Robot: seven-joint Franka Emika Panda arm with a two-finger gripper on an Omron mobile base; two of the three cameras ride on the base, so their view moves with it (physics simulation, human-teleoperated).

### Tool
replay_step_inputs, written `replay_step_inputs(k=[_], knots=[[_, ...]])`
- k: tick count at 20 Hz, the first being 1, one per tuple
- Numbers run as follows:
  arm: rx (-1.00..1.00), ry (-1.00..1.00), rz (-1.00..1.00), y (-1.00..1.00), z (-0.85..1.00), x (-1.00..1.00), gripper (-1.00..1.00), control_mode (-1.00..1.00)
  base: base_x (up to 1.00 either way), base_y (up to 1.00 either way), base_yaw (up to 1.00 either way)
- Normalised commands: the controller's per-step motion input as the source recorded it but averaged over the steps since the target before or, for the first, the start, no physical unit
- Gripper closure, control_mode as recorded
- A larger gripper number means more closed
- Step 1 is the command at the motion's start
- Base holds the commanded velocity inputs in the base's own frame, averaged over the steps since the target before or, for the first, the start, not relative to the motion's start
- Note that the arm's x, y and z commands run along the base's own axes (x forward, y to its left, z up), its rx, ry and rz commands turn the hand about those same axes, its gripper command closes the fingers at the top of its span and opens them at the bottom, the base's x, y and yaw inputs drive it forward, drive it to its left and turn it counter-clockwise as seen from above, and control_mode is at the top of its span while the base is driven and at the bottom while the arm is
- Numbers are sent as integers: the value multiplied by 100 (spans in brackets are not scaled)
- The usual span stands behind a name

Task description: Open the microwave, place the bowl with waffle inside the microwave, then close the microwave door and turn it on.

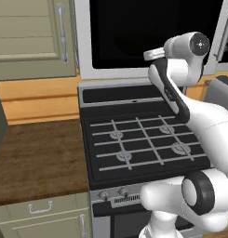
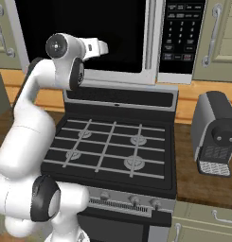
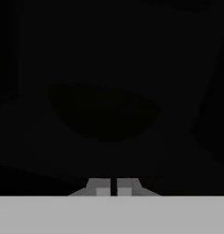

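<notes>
Black glass fills most of the microwave door, which stands shut directly ahead of the fingers; the microwave itself is a wide silver-framed box mounted above the stove, which lies below the fingers. Off to the fingers' right the door's long vertical silver handle runs down the frame, and past it sits the dark control strip with its rows of small pale keys. The fingers are pressed together with only a sliver between them and hold nothing; the hand view looks straight into the dark window, where a faint rounded shape, probably the bowl, can just be made out.

As a judgement, the task looks to be near its end: with the door shut, the bowl is probably already inside, though the dark glass does not let me be sure. The stove grates and the wooden surface down to the left carry no bowl or waffle. Pressing the controls would remain.
</notes>
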Motion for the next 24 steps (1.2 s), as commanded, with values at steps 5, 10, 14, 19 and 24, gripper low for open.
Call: replay_step_inputs(k=[5, 10, 14, 19, 24], knots=[[8, -2, 42, -10, -14, 100, 100, -100, 0, 0, 0], [3, 0, 16, 0, 0, 87, 100, -100, 0, 0, 0], [0, 0, -1, -9, 12, -17, 100, -100, 0, 0, 0], [6, 2, -6, -44, 58, -94, 100, -100, 0, 0, 0], [19, 1, -1, -57, 26, -100, 100, -100, 0, 0, 0]])
